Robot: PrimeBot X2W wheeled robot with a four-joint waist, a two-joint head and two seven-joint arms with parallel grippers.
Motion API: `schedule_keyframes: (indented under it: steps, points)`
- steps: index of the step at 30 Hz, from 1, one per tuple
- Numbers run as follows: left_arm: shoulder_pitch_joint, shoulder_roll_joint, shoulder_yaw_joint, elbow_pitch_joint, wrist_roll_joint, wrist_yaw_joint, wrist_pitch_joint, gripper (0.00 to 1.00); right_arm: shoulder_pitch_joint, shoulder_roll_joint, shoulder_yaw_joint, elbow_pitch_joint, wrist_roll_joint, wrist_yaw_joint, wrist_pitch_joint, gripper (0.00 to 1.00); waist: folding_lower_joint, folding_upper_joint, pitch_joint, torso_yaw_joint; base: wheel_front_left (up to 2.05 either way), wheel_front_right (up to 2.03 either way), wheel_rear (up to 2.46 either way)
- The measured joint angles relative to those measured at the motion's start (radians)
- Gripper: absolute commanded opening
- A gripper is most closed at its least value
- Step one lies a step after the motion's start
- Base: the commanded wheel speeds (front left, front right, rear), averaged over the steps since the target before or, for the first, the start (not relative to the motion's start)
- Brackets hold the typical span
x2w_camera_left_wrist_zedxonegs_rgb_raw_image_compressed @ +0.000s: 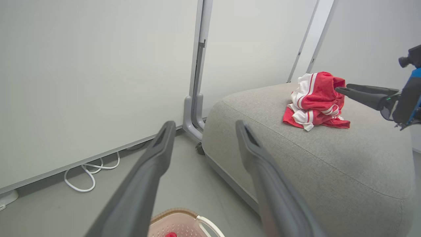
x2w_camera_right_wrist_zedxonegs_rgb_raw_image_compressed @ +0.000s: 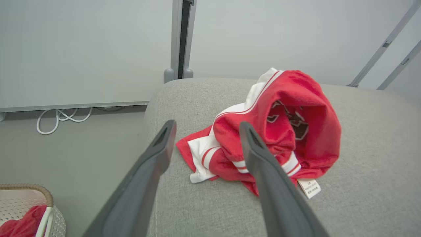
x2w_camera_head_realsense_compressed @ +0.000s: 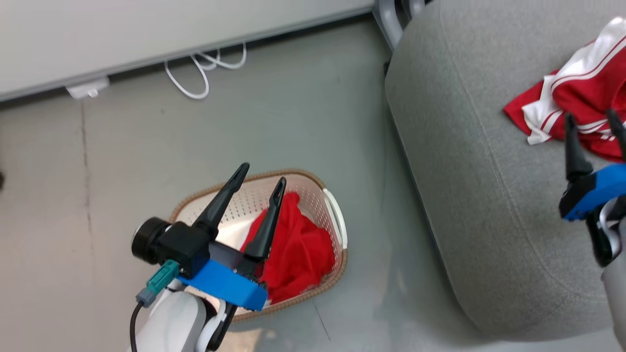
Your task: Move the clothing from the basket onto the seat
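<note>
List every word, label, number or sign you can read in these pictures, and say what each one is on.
Nothing here reads clearly.
Too small to read: tiny print on the white tag of the red and white garment lying on the seat.
Too crumpled to read: the black mark on that garment, folded into the cloth.

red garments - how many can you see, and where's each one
2. The red-and-white garment lies crumpled on the grey seat. The plain red garment sits in the basket on the floor. More could be hidden underneath it.
</note>
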Motion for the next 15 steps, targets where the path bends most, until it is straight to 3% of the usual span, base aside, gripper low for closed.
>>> schedule_keyframes:
  steps: [15]
  points:
    - [0.19, -0.047, 0.187, 0.058, 0.005, 0.0, 0.0, 1.0, 0.32, 0.113, 0.038, -0.31, 0.027, 0.0, 0.054, 1.0, -0.0001, 0.0, -0.22, 0.079, 0.0, 0.0, 0.0]
